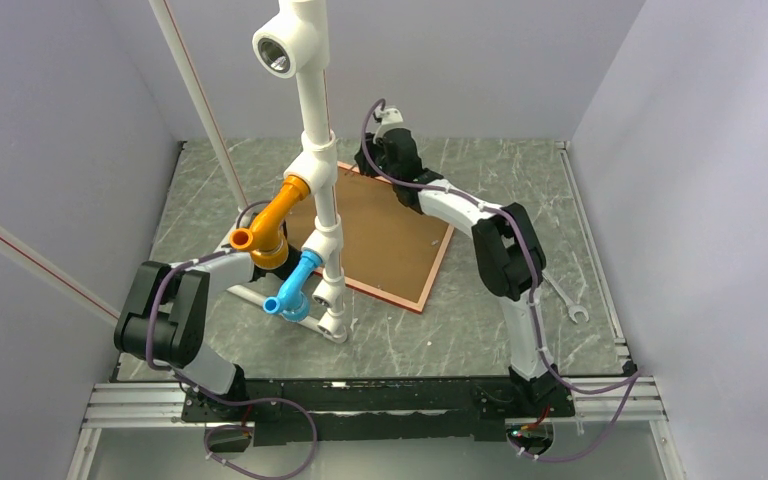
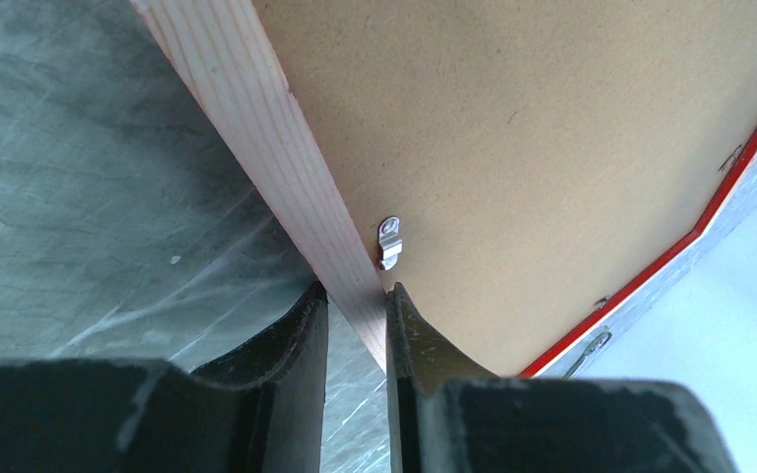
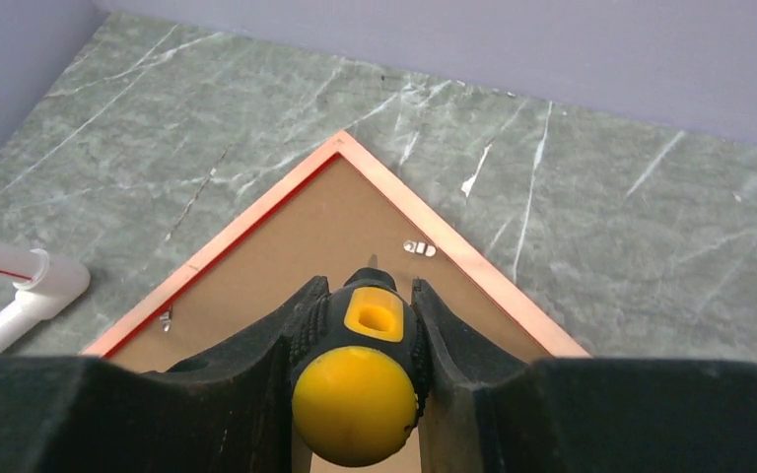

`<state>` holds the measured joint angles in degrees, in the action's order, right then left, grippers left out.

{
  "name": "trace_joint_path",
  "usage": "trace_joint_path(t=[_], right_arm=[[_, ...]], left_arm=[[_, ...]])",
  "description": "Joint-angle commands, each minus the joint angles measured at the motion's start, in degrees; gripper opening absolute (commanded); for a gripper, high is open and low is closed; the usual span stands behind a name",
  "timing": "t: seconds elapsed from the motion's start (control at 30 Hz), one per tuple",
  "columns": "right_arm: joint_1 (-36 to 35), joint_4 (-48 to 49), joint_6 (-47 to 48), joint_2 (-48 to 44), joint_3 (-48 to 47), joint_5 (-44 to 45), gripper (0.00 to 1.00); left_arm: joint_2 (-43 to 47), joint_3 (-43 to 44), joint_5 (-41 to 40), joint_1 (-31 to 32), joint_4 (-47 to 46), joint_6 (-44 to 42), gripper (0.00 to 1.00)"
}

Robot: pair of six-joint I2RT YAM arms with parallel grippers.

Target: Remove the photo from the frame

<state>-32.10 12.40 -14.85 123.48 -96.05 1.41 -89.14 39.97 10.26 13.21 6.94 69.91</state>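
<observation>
The frame (image 2: 256, 138) lies back up, stiff and probably light.
Left gripper (image 2: 356, 296) is clamped on its wooden edge, lower centre; right gripper (image 3: 367, 291) is clamped on a screwdriver (image 3: 357, 399).

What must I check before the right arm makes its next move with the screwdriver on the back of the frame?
1. Hold of the left gripper on the wooden rail of the frame: ok, clamped.
2. Hold of the right gripper on the screwdriver: ok.
3. Back side up, backing board exposed: ok.
4. Tool tip on the metal tab near the far corner: not ok, it points beside the tab.
5. State of the photo: cannot tell, the board hides it.
</observation>
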Motion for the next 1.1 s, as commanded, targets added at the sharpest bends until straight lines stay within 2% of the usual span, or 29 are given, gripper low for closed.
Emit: trace_joint_path(t=[0.0,0.5,0.7,1.07], right_arm=[[-0.33,3.22,1.23,2.37,-6.09,-0.7,0.0],[-0.69,-1.48,3.87,11.92,-18.52,1.76,0.0],[-0.86,-1.96,5.04,12.32,-18.13,2.92,0.0],[-2.33,-5.76,11.8,10.38,-16.3,11.33,0.0]], left_arm=[[-3.11,-1.36,1.41,0.98,4.73,-3.0,0.13],[-3.81,-0.9,2.39,-0.2,4.33,-3.07,0.12],[-3.85,-0.78,2.66,-0.45,4.27,-3.08,0.12],[-3.68,-0.67,2.92,-1.55,4.22,-2.81,0.12]])
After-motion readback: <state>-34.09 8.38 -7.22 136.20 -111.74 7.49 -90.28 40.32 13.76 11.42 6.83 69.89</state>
